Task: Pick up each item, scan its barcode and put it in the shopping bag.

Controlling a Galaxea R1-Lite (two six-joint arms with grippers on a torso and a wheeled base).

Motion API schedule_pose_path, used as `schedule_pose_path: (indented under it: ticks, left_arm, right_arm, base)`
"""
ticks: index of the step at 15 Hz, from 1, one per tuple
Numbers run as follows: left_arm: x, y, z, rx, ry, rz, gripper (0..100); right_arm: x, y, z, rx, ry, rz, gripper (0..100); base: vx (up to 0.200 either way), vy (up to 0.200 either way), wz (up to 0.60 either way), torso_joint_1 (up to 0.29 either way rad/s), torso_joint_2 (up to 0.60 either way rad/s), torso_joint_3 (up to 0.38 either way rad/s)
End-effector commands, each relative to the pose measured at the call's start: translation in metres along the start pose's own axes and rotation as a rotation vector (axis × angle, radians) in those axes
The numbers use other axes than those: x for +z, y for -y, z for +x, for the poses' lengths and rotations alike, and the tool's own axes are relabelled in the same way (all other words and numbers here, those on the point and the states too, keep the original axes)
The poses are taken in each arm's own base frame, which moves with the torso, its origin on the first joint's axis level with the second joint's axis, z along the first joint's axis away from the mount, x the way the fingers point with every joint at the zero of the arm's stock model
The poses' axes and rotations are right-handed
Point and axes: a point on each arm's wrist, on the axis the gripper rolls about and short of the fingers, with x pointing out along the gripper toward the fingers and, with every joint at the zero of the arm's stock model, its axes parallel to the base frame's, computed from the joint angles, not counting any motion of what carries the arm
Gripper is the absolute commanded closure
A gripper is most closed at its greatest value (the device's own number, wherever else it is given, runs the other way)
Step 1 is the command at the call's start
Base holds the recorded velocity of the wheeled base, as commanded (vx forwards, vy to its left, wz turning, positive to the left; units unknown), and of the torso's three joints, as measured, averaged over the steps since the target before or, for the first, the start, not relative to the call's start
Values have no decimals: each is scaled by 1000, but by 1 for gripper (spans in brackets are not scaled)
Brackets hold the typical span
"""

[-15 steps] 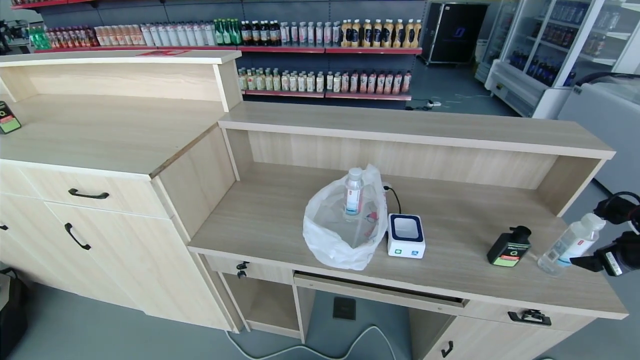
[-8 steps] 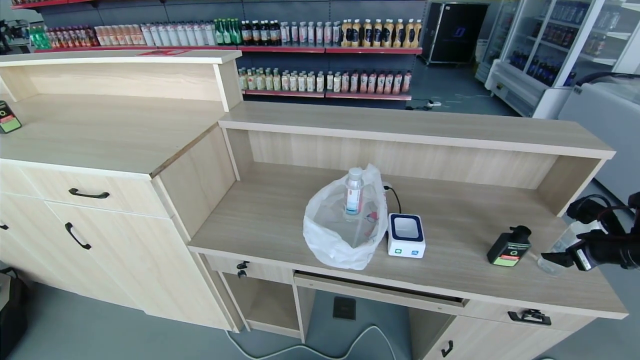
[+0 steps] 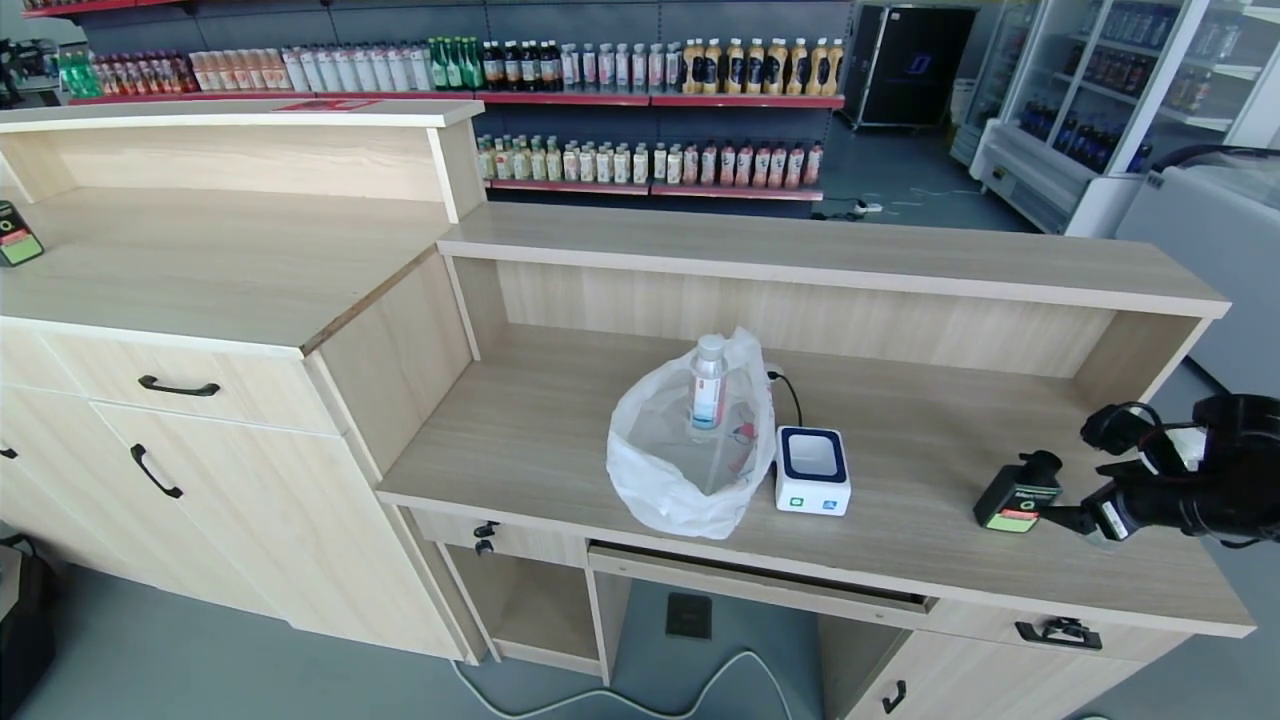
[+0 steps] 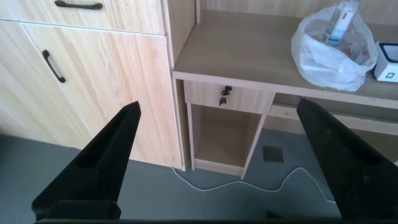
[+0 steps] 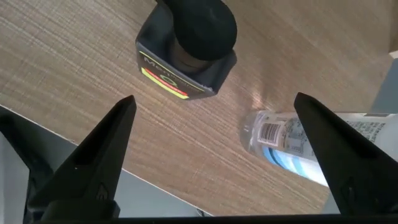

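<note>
A clear water bottle (image 5: 287,140) with a blue-and-white label sits on the wooden counter (image 3: 930,440) near its right end. My right gripper (image 5: 213,98) is open just above it, with the bottle mostly beneath one finger (image 5: 339,155). In the head view the right gripper (image 3: 1070,508) hovers beside a black bottle, and the arm hides the clear bottle. A white shopping bag (image 3: 688,455) holds another bottle (image 3: 707,392) upright. The white scanner box (image 3: 812,468) stands right of the bag. My left gripper (image 4: 219,104) is open, left of the counter.
The black bottle lies close to the clear bottle. A raised ledge (image 3: 830,255) runs behind the counter and a taller cabinet (image 3: 200,270) stands to the left. The counter's right edge is just beyond the bottle.
My right gripper has moved left and in over the counter, still open near the clear bottle. The bottle is now hidden behind the arm in the head view.
</note>
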Motion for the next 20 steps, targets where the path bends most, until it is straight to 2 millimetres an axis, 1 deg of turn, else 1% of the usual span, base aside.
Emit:
schedule_pose_path:
  ticks: [1,4,10,13,15,16,20]
  left_arm:
    - [0,0,0,1,0,0,0]
    - [0,0,0,1,0,0,0]
    - [0,0,0,1,0,0,0]
    - [0,0,0,1,0,0,0]
    - [0,0,0,1,0,0,0]
    - [0,0,0,1,0,0,0]
    - [0,0,0,1,0,0,0]
  right_arm:
    - [-4,-7,13,37,-1,-2,0]
    - [0,-12,21,60,19,-18,0]
    - [14,-18,53,92,92,-81,0]
    - [13,-22,60,102,94,-115,0]
    - [12,-24,61,110,90,-121,0]
    - [12,-25,61,112,88,-122,100]
    - [15,-27,62,117,94,-128,100]
  base:
    - [0,0,0,0,0,0]
    - [0,0,0,0,0,0]
    - [0,0,0,0,0,0]
    - [0,0,0,0,0,0]
    - [0,0,0,0,0,0]
    - [0,0,0,0,0,0]
    - [0,0,0,0,0,0]
